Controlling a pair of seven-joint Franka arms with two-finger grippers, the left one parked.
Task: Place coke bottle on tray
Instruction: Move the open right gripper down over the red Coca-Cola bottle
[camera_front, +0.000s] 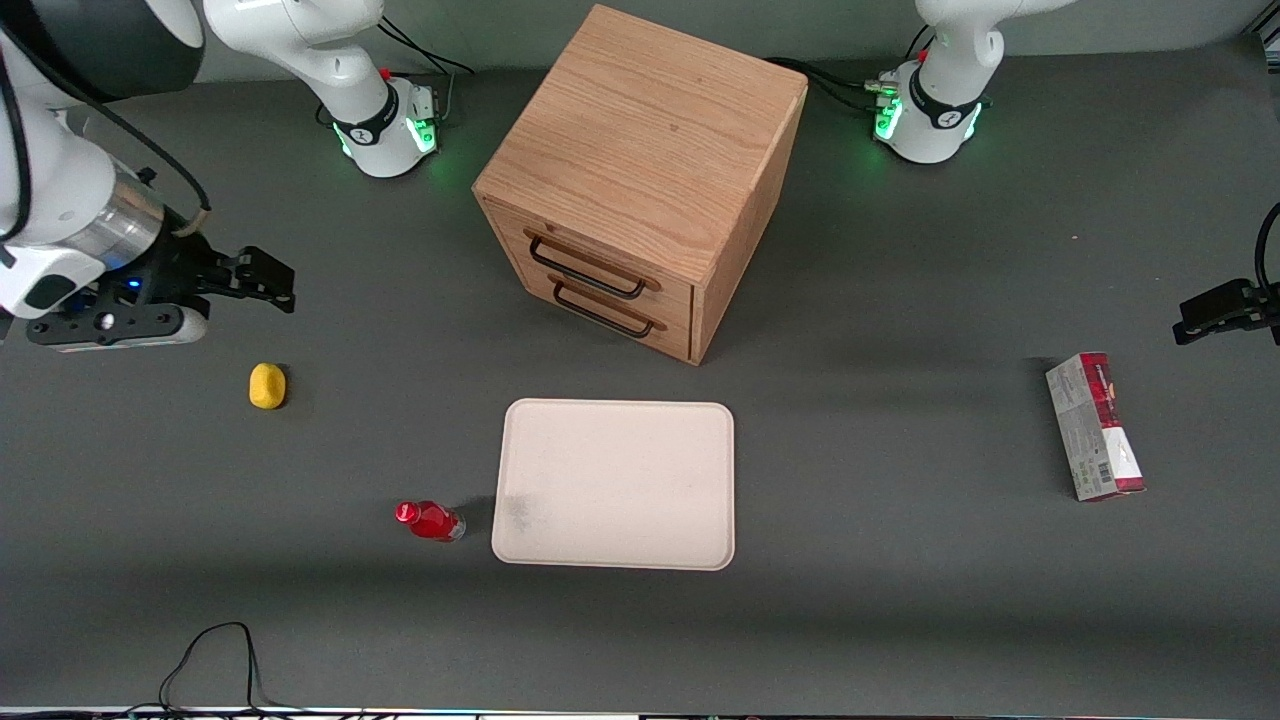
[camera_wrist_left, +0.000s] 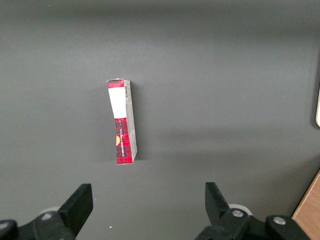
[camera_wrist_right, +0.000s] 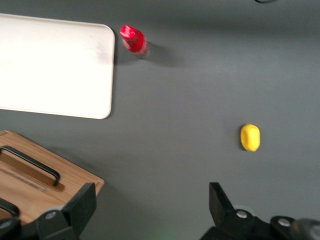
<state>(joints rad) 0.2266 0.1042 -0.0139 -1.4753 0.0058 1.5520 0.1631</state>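
The coke bottle (camera_front: 430, 521) is small and red with a red cap. It stands on the dark table just beside the tray (camera_front: 615, 484), on the working arm's side. The tray is flat, cream-beige and bare. In the right wrist view the bottle (camera_wrist_right: 133, 39) stands close to the tray's corner (camera_wrist_right: 95, 90). My gripper (camera_front: 262, 279) hangs high above the table toward the working arm's end, well away from the bottle and farther from the front camera than it. Its fingers (camera_wrist_right: 85, 202) stand wide apart with nothing between them.
A wooden drawer cabinet (camera_front: 640, 180) with two black handles stands just past the tray. A yellow lemon-like lump (camera_front: 267, 386) lies near my gripper and also shows in the right wrist view (camera_wrist_right: 250, 137). A red and grey box (camera_front: 1094, 425) lies toward the parked arm's end.
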